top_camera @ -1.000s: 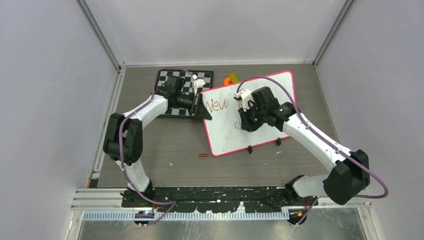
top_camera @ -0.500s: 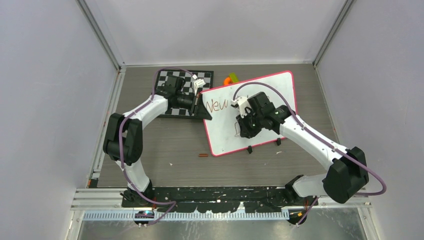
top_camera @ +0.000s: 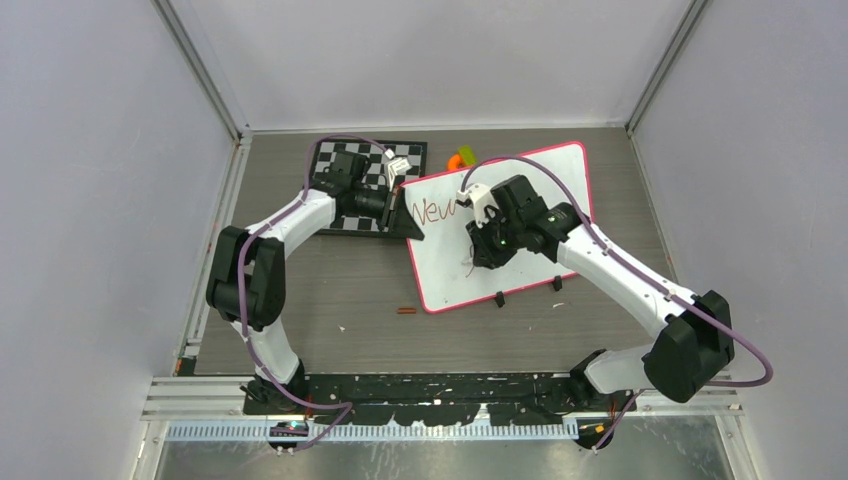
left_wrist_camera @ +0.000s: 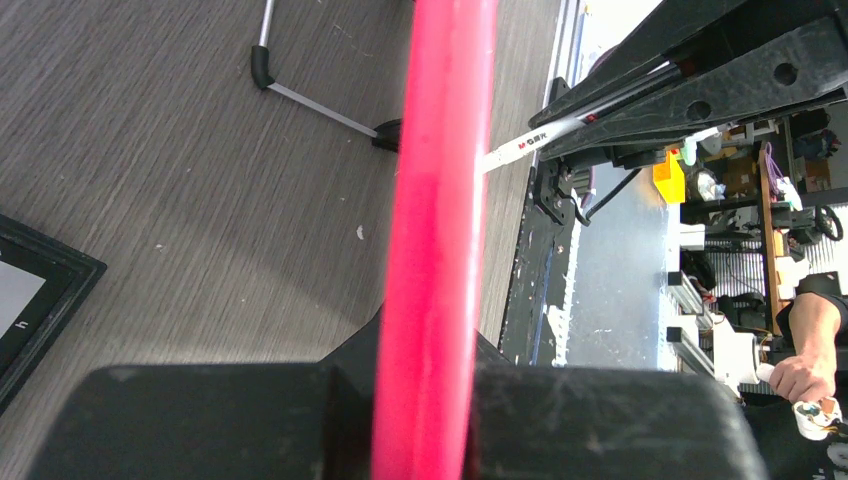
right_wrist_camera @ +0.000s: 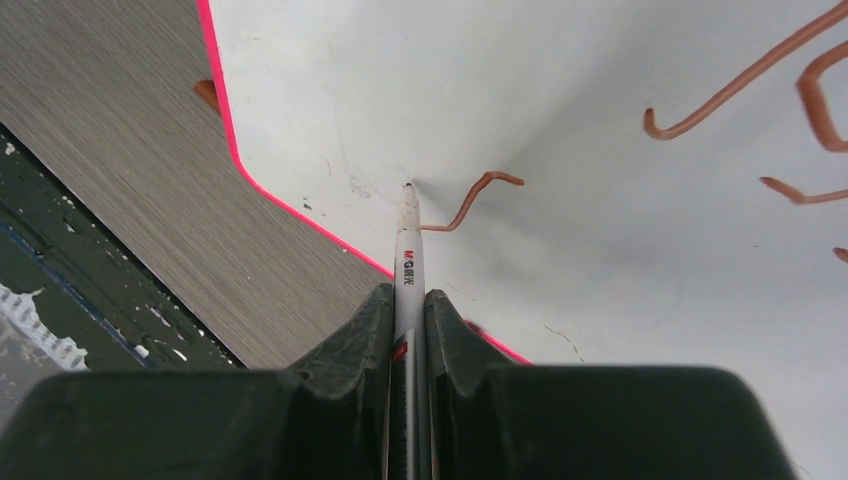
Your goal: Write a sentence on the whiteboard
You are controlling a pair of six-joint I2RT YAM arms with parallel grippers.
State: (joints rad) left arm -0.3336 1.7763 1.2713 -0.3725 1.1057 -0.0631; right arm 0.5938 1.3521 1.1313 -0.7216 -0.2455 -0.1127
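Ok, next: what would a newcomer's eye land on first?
The pink-rimmed whiteboard, lying askew right of centre, with reddish writing, New, at its far-left corner. The right claw holds a pen with its tip on the board below that word; the left claw is shut on the board's left rim.

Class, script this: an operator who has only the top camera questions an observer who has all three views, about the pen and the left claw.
Operator: From above I can barely see the pen. Is its tip on the whiteboard?
Observer: Yes. The right wrist view shows the tip touching it, at the end of a short reddish-brown stroke.
Operator: Is the right claw holding it?
Observer: Yes, it is closed on the pen's barrel.
Operator: And the left claw?
Observer: The left wrist view shows it shut on the whiteboard's pink rim.
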